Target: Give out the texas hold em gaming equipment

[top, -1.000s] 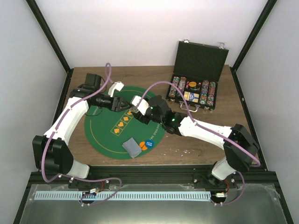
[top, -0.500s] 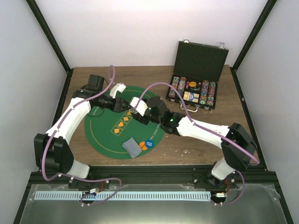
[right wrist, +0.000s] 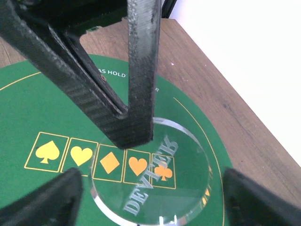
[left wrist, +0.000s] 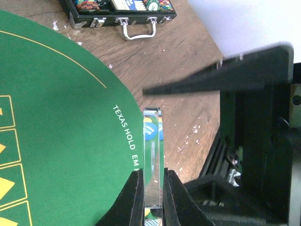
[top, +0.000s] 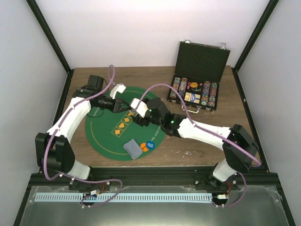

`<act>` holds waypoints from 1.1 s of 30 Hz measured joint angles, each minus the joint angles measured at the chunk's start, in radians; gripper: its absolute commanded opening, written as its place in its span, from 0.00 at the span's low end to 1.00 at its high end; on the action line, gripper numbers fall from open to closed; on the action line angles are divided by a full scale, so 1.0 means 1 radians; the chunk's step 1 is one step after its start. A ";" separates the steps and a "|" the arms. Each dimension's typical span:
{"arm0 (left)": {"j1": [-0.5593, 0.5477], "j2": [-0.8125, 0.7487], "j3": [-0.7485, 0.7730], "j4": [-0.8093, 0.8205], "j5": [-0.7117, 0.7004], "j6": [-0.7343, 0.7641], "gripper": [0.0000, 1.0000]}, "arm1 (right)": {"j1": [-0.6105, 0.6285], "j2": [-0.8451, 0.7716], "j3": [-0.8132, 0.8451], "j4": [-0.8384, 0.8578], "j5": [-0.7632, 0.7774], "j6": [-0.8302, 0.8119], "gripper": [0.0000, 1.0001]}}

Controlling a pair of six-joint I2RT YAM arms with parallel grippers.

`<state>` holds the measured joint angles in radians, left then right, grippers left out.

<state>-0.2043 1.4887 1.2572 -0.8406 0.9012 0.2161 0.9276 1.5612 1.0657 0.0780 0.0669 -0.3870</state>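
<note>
Disc orientation: the clear disc (left wrist: 153,155) is round, so it has no long axis. In the left wrist view it is seen edge-on, with its flat faces turned toward the two fingers. In the right wrist view its broad face (right wrist: 155,188) shows, with engraved lettering running from lower left to upper right.
Disc location: above the middle of the green mat (top: 106,136), over the row of yellow suit boxes. It is not in contact with the mat.
Left gripper (left wrist: 153,175): clamped on the clear disc at its rim, one pad on each face.
Right gripper (right wrist: 153,207): fingers spread wide on either side of the disc, gripping nothing and just beside the left gripper's fingers.
Obstructions: the left gripper's dark fingers cross in front of the disc in the right wrist view. The two arms meet closely over the mat.
Surroundings: a folded grey-blue cloth (top: 133,149) and small orange and blue round discs (top: 149,145) lie on the near part of the mat. The black case (top: 200,70) stands open at the far right of the table (top: 188,146), well apart, with rows of striped poker chips (top: 178,87) inside.
Disc appearance: transparent and thick, with a polished edge and frosted white letters. The mat print shows through it.
</note>
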 measured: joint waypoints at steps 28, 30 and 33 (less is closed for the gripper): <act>0.433 0.492 0.048 0.225 -0.179 -0.254 0.07 | 0.001 -0.069 -0.068 -0.047 0.085 0.109 1.00; 0.433 0.497 0.056 0.225 -0.187 -0.256 0.16 | 0.001 -0.068 -0.068 -0.054 0.085 0.115 1.00; 0.431 0.497 0.058 0.228 -0.230 -0.251 0.34 | 0.001 -0.067 -0.068 -0.068 0.083 0.120 1.00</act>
<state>0.2272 1.9862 1.3148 -0.6125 0.6716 -0.0353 0.9283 1.4944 0.9977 0.0101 0.1501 -0.2672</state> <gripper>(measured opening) 0.196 0.999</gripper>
